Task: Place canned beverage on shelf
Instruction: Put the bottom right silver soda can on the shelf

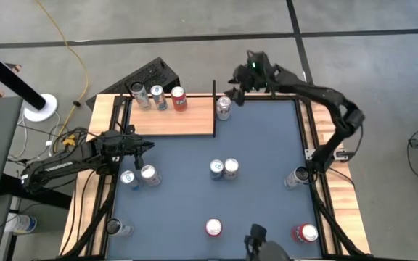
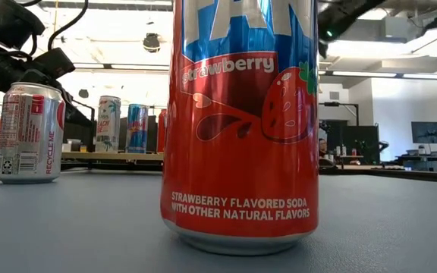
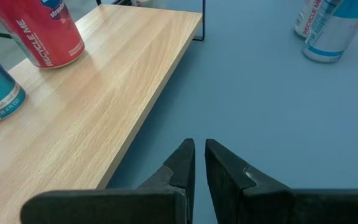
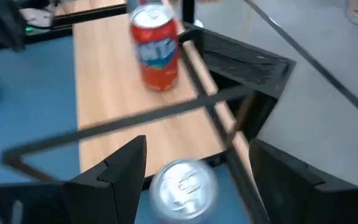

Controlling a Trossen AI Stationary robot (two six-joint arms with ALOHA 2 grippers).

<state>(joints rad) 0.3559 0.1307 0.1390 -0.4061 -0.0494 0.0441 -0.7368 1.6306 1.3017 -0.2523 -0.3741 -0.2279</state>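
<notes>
The shelf [image 1: 173, 116] stands at the table's far left, a light wood board with black posts. Three cans stand along its far edge, the rightmost a red one [image 1: 179, 98] [image 4: 157, 53]. A silver-topped can [image 1: 223, 107] stands upright on the blue table just off the shelf's right end. My right gripper [image 1: 232, 94] hovers open above and behind it. In the right wrist view the can's top [image 4: 182, 186] shows low between the two fingers [image 4: 199, 148], apart from both. My left gripper [image 1: 145, 147] [image 3: 199, 162] waits shut over the table by the shelf's near edge [image 3: 142, 124].
More cans stand on the blue table: a pair at the middle [image 1: 223, 169], two near the left arm [image 1: 138, 176], one at the right edge [image 1: 296, 176] and three along the near edge [image 1: 214, 228]. A strawberry soda can [image 2: 241, 121] fills the low view.
</notes>
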